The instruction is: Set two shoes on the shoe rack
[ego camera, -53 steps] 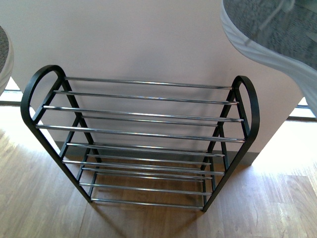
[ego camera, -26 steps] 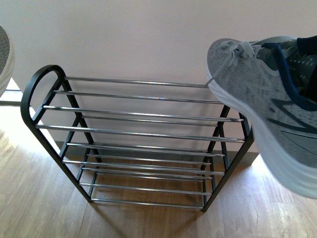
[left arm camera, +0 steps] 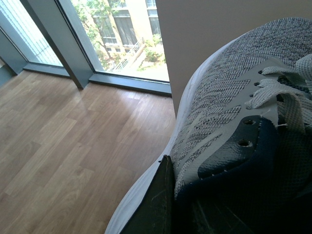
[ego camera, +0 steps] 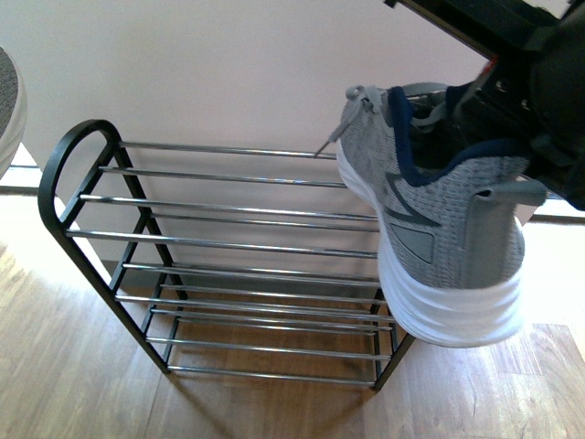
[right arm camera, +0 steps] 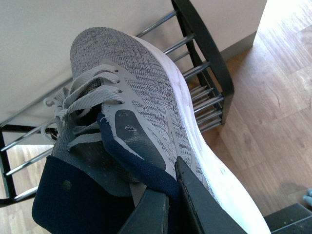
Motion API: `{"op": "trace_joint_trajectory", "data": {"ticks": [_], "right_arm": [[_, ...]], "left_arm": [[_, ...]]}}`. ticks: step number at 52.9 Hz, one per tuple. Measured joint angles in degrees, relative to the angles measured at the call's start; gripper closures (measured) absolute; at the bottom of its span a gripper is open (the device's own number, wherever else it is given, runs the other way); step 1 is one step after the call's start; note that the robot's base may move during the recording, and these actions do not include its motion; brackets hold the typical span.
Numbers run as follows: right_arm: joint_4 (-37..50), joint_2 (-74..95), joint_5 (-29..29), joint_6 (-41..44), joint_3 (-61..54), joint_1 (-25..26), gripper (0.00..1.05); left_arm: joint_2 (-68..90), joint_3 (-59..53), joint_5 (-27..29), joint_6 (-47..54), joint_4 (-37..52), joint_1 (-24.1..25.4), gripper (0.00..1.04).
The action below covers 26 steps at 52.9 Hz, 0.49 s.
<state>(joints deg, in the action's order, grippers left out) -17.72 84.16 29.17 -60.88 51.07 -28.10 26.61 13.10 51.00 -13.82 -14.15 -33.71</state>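
Pale wall point(ego camera: 228, 73), wood floor point(ego camera: 73, 366), black-framed shoe rack with chrome bars point(ego camera: 89, 125), its right end hidden behind a grey knit white-soled sneaker point(ego camera: 430, 229) held aloft, right fingers point(right arm camera: 200, 207) clamped on its navy collar, left fingers point(left arm camera: 157, 204) pinching a second grey knit sneaker point(left arm camera: 219, 107), cut off at the front view's edge.

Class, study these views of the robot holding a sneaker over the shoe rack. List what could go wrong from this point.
1. The right gripper pinches only the sneaker's collar; the thick sole might twist it loose.
2. The rack has only spaced bars, and the sneaker hangs tilted, so its toe may slip between them.
3. A loose lace near the top bar could snag.
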Motion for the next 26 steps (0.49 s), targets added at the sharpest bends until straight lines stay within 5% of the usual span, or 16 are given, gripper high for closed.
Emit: {"op": "trace_joint_trajectory", "data": {"ticks": [26], "right_arm": [[1.4,22.2,1.2,-3.0,14.5,3.6,1.03]], "left_arm": [[0.0,0.0,0.0,0.0,0.0,0.0,1.03]]}}
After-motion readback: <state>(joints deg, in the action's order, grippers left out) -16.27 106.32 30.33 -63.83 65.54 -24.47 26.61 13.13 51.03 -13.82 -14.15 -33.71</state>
